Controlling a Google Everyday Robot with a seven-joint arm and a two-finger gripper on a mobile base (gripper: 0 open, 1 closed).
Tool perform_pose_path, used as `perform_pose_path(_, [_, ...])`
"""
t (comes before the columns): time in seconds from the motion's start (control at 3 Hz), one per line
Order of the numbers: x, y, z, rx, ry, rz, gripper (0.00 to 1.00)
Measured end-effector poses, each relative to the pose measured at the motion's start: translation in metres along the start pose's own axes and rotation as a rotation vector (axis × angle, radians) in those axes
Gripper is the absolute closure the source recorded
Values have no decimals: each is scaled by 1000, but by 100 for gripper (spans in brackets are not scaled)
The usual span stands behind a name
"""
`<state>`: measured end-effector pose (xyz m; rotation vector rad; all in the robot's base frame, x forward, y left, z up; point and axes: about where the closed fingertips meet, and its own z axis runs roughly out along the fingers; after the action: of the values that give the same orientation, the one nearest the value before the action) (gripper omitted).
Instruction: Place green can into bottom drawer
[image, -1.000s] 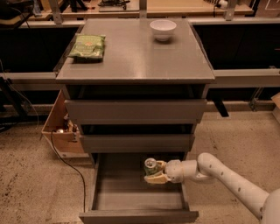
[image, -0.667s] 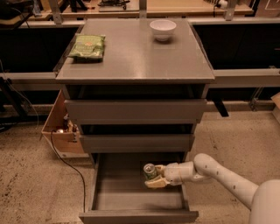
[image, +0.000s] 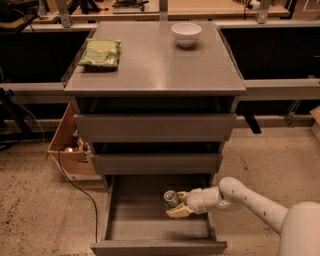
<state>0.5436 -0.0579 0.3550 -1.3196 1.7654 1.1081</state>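
Observation:
The green can (image: 171, 199) is a small can with a silver top, held inside the open bottom drawer (image: 157, 246) at its right middle, tilted a little. My gripper (image: 177, 204) reaches in from the right over the drawer's side wall and its yellowish fingers (image: 176, 212) are closed around the can. I cannot tell whether the can rests on the drawer floor or hangs just above it. My white arm (image: 250, 200) runs off to the lower right.
The two upper drawers (image: 155, 127) are closed. On the cabinet top (image: 155, 70) lie a flat green snack bag (image: 99, 53) and a white bowl (image: 186, 34). A cardboard box (image: 70, 147) and a black cable (image: 75, 185) are on the floor at left.
My gripper with the can has moved slightly left and lower, deeper into the bottom drawer. Nothing else has moved.

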Motion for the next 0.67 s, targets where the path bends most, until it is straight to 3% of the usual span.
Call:
perform_pose_path(0.33, [8, 1, 7, 7, 45, -1, 100])
perform_pose_path(0.67, [41, -2, 25, 38, 130, 27, 100])
